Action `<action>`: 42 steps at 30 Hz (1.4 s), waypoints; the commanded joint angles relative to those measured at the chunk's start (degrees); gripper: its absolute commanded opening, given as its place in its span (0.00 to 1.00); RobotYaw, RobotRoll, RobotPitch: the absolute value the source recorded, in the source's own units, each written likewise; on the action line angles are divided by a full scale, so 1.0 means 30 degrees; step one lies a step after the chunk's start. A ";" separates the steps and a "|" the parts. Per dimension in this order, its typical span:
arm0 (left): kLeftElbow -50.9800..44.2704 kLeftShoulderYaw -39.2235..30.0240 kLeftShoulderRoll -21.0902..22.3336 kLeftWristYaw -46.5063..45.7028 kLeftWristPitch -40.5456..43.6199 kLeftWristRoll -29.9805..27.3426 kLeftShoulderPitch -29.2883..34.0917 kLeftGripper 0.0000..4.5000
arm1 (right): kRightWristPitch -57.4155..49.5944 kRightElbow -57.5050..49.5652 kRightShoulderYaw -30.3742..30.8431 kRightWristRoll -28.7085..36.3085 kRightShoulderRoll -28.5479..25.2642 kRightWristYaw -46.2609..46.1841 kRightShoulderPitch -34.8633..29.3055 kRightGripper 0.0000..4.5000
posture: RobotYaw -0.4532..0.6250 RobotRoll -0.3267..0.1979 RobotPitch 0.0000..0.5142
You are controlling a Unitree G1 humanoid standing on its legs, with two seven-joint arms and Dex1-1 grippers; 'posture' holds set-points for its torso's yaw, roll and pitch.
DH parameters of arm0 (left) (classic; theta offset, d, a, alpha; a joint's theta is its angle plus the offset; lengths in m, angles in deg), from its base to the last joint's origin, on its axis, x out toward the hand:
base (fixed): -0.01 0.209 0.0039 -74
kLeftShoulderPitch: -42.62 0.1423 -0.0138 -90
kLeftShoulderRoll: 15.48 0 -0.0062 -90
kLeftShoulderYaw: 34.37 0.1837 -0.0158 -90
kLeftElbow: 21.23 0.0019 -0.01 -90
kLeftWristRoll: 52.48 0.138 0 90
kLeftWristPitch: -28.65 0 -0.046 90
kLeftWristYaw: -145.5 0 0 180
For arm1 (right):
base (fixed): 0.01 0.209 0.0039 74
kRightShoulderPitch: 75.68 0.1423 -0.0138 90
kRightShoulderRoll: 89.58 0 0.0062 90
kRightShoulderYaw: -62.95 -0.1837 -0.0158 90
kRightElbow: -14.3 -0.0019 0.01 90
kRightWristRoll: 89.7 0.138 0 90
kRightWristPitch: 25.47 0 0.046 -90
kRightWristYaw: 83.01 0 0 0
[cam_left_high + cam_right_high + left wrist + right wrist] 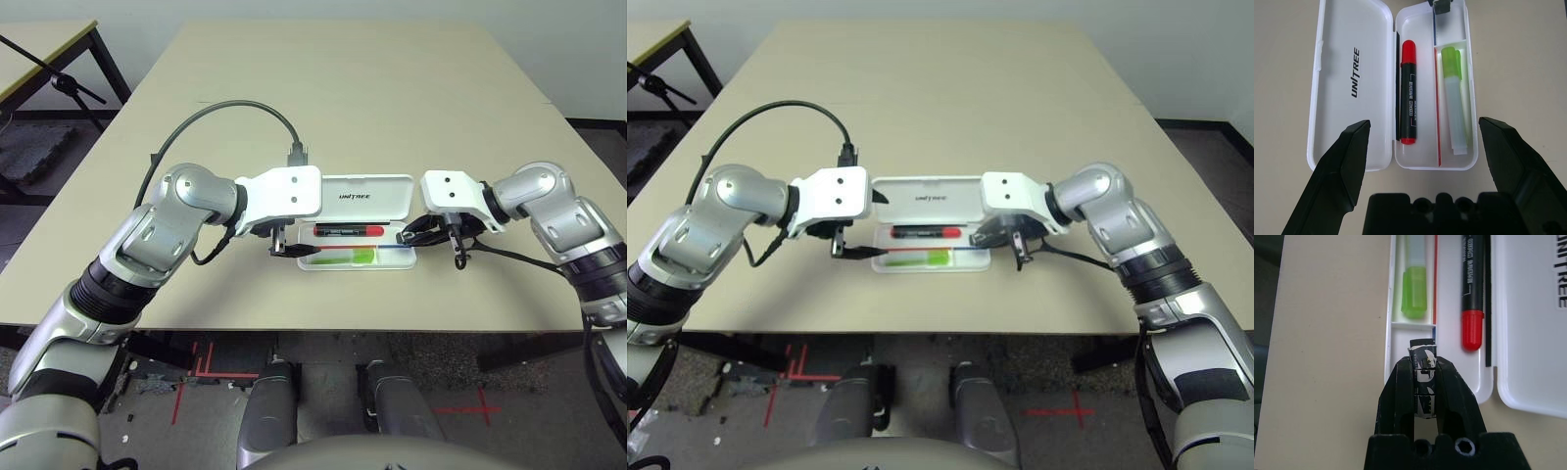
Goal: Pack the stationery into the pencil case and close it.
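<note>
Jaws of the left gripper [1422, 142] stand wide apart and hold nothing; its two black fingers [1342, 166] straddle the short end of the case [358, 223], one over the lid side, the other beyond the tray's outer wall. Jaws of the right gripper [1424, 377] are pinched tight on a small black block with white print, standing upright between the fingertips.

Landmark: the case, white and hinged, lies open and flat on the table [333, 98]. Its lid [1349, 83], lettered "UNITREE", lies on the far side from the robot; the tray [1432, 161] lies on the near side.

Inside the tray, the marker [1408, 93], black-bodied with red ends, lies lengthwise in the compartment next to the hinge. A red strip divides it from the highlighter [1455, 98], lime-green, which lies lengthwise in the compartment by the tray's outer wall. A small end compartment, walled off beyond the highlighter's green cap, sits at the tray's end nearest the right gripper.

The block is held just over that end of the tray, at the edge of the small compartment; whether it touches the tray cannot be told. The left gripper sits at the case's opposite end.
</note>
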 commanded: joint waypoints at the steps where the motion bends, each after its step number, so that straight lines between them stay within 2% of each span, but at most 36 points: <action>1: -0.0175 0.0211 0.0039 0.0069 -0.0016 0.0158 -0.0011 1.00 | 0.0163 0.0157 0.0215 -0.0222 0.0159 0.0036 -0.0223 0.07 | 0.43 0.62 0.16; 20: -0.0302 0.0156 -0.0015 -0.0068 0.0102 0.0130 0.0079 1.00 | 0.0974 0.0920 0.0600 -0.1123 0.1080 -0.0601 -0.0579 0.07 | 0.44 0.62 0.17; 25: -0.0276 0.0163 -0.0025 -0.0064 0.0069 0.0138 0.0073 1.00 | 0.1109 0.1216 0.0369 -0.1048 0.1354 -0.1045 -0.0464 0.46 | 0.44 0.62 0.17; 31: -0.0247 0.0149 0.0016 -0.0015 0.0012 0.0129 0.0079 1.00 | 0.0699 0.0956 -0.0241 -0.0357 0.0863 -0.0606 -0.0288 0.96 | 0.43 0.62 0.17; 32: -0.0241 0.0147 0.0018 -0.0009 0.0006 0.0126 0.0079 1.00 | 0.0557 0.0899 -0.0490 -0.0155 0.0687 -0.0488 -0.0257 1.00 | 0.43 0.62 0.17; 42: -0.0199 0.0080 0.0083 -0.0056 -0.0055 0.0137 0.0235 1.00 | -0.1911 0.1130 -0.4673 0.3326 -0.2171 0.0589 -0.0702 1.00 | 0.44 0.62 0.17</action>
